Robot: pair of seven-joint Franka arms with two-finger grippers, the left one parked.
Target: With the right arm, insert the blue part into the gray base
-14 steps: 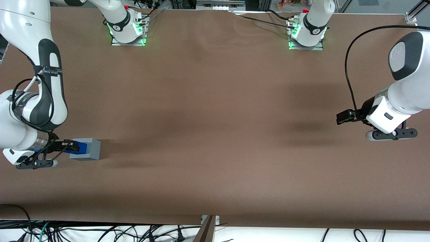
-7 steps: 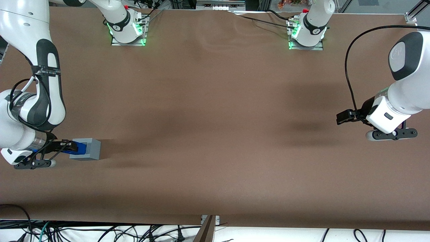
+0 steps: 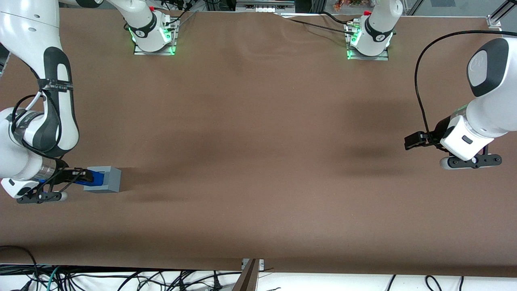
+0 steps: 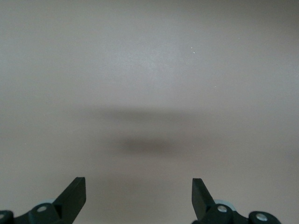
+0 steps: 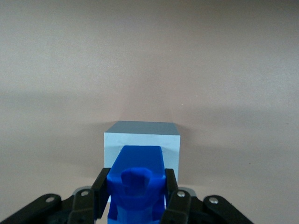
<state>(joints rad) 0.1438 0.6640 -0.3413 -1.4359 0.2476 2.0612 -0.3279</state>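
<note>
A: What is the gripper [image 5: 136, 193] doing?

B: It is clamping the blue part [image 5: 136, 179] between its two black fingers [image 5: 100, 192], one pressing on each side of the piece. The jaws are standing only as wide apart as the part itself.

A: And where is the gray base [image 3: 106, 179] sitting?

B: It is resting on the brown table [image 3: 258, 141] toward the working arm's end, directly under the held piece. In the front view the blue part [image 3: 91, 177] is showing over the base's top face, at the edge nearest the gripper [image 3: 76, 176].

A: Is the part touching the base?

B: In the wrist view the blue piece is overlapping the pale top of the gray base [image 5: 141, 145], but I cannot tell whether it is touching it or hanging just above.

A: How is the right arm [image 3: 38, 101] standing?

B: It is bending down over the table's end, with its wrist low and the gripper pointing straight down toward the base.
</note>
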